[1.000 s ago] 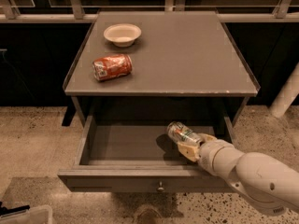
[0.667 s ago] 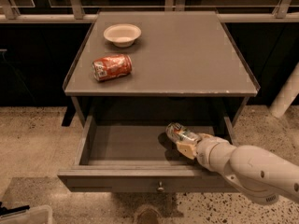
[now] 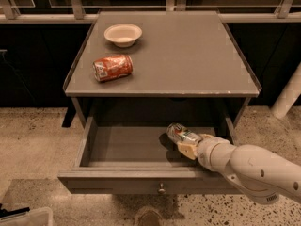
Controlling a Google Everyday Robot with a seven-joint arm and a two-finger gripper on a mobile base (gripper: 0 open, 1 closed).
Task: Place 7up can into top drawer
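Grey cabinet top (image 3: 188, 55) holds one cream bowl (image 3: 122, 34) and one orange-red can (image 3: 113, 68); lower centre, the beige gripper (image 3: 185, 143) releases one silvery 7up can (image 3: 178, 133) inside the open grey top drawer (image 3: 117, 182).

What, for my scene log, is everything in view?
Cabinet: 1, grey, centre.
Drawer: 1, grey, open, top of cabinet.
Knob: 1, metal, drawer front.
Bowl: 1, off-white, cabinet top, back left.
Red can: 1, orange-red, lying on cabinet top in front of bowl.
7up can: 1, silvery with green, inside drawer, right part.
Floor: speckled beige, around cabinet.
Arm: 1, white, from lower right.
Tool: 1, tan, in drawer, opening around 7up can.
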